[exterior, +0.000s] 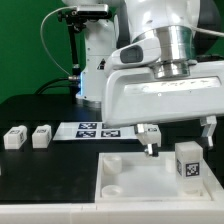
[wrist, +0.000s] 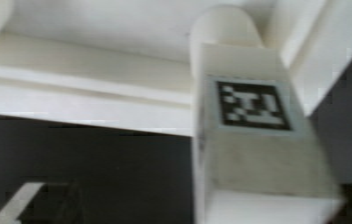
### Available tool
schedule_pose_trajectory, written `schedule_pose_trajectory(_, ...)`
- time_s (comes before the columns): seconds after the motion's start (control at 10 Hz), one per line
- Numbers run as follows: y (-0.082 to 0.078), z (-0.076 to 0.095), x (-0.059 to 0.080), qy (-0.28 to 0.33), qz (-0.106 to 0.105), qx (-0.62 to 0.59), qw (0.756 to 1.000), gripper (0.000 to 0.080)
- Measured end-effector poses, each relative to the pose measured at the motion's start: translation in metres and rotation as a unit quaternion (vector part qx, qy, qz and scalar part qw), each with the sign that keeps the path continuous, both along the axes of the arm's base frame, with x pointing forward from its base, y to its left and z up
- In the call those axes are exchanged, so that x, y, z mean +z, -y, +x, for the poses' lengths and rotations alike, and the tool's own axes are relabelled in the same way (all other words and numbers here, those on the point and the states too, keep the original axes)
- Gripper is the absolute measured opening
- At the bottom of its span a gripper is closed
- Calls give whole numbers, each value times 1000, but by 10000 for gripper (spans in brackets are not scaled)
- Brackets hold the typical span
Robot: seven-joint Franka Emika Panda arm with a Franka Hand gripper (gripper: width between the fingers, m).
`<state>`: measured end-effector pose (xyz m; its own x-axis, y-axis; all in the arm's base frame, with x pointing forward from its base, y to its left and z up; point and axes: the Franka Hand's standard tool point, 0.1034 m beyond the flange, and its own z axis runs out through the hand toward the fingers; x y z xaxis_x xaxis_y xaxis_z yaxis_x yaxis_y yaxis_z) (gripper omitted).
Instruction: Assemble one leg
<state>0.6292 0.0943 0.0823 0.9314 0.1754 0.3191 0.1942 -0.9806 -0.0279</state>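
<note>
Leg: we are seeing the leg point(exterior: 187, 163) standing upright on the tray-like piece point(exterior: 125, 172), toward the exterior view's right, with its black-and-white marker tag facing the camera.
Gripper: the gripper point(exterior: 178, 140) is hanging just above the leg with its jaws spread wide apart, and it is holding nothing.
Fingers: the fingers point(exterior: 150, 140) are pointing down, one on the exterior view's left of the leg and one on its right. The leg's top is sitting between them and a little lower, and we are seeing a gap on each side.
Contact: we are not finding any touch between fingers and leg. The fingertip on the exterior view's left is not meeting the rim of the tray-like piece.
Wrist view: the leg point(wrist: 253, 130) is filling the middle of the picture as a long white block with its tag showing, and the blurred white walls of the tray-like piece point(wrist: 84, 80) are lying behind it.
Other legs: two more legs point(exterior: 14, 137) point(exterior: 41, 135) are sitting side by side on the black table point(exterior: 40, 170), well apart from the gripper, toward the exterior view's left.
Marker board: the marker board point(exterior: 97, 129) is lying flat on the table between those two legs and the gripper.
Arm: the white arm point(exterior: 165, 40) is reaching down from above over the exterior view's right half.
</note>
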Motion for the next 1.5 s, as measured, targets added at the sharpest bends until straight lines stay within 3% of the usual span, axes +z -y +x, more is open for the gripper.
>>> schedule_pose_trajectory(0.3, -13, 2, 0, -171, -4, -11, 985, 649)
schedule_pose_trajectory(0.4, -16, 12, -1, -178, -3, -9, 984, 649)
schedule_pose_trajectory(0.7, -16, 14, -2, -169, 1, -28, 985, 602)
schedule_pose_trajectory(0.8, -15, 14, -2, -169, 0, -26, 985, 418)
schedule_pose_trajectory(0.9, -16, 14, -2, -170, 2, -37, 985, 418)
schedule_pose_trajectory(1.0, -16, 14, -3, -174, 9, -80, 982, 291)
schedule_pose_trajectory(1.1, -16, 14, -3, -176, 14, -111, 978, 291)
schedule_pose_trajectory(1.4, -17, 12, -3, -170, 51, -308, 935, 291)
schedule_pose_trajectory(1.5, -15, 12, -4, -172, 73, -410, 893, 291)
